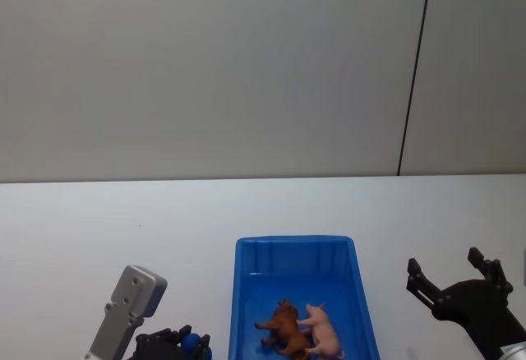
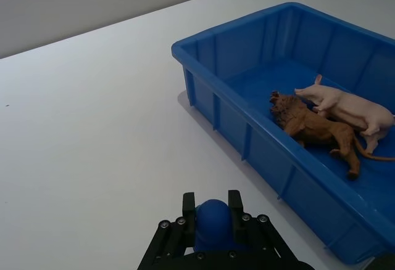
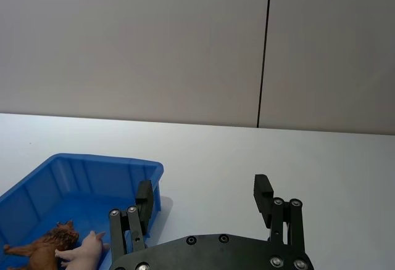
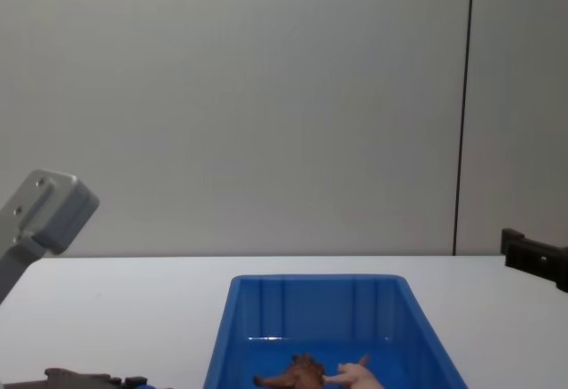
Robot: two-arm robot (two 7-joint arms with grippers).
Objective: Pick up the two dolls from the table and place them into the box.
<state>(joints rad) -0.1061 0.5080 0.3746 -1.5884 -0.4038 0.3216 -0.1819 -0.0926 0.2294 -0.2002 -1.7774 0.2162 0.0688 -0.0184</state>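
- Head view: the blue box [image 1: 296,249] sits low in the middle of the white table [image 1: 123,228], and both dolls are inside it! The brown lion doll [image 1: 282,327] lies on the box floor with the pink pig doll [image 1: 320,332] touching it at its 3 o'clock side.
- Off at the box's 3 o'clock, the right gripper [image 1: 454,274] hangs above bare table, fingers spread wide, nothing between them.
- At the box's 8 o'clock, the left gripper [image 1: 187,342] sits low by the frame's lower edge, its fingers closed in on a small blue ball [image 1: 191,342].
- Left wrist view: the left gripper [image 2: 213,210] shows two black fingertips pinching the blue ball [image 2: 212,220], over white table [image 2: 92,128]. The box [image 2: 216,79] is just beside it, and in it the lion doll [image 2: 315,129] and pig doll [image 2: 352,108] lie pressed flank to flank.
- Right wrist view: the right gripper [image 3: 205,195] is wide open and empty, over the table [image 3: 308,159]. The box [image 3: 92,171] stands close by one finger [image 3: 145,199], with the lion doll [image 3: 46,245] and pig doll [image 3: 83,251] touching on its floor.
- Chest view: the box [image 4: 311,296] is dead centre on the table [image 4: 115,309], the lion doll [image 4: 293,373] and pig doll [image 4: 355,375] side by side on its floor, pig at the lion's 3 o'clock.
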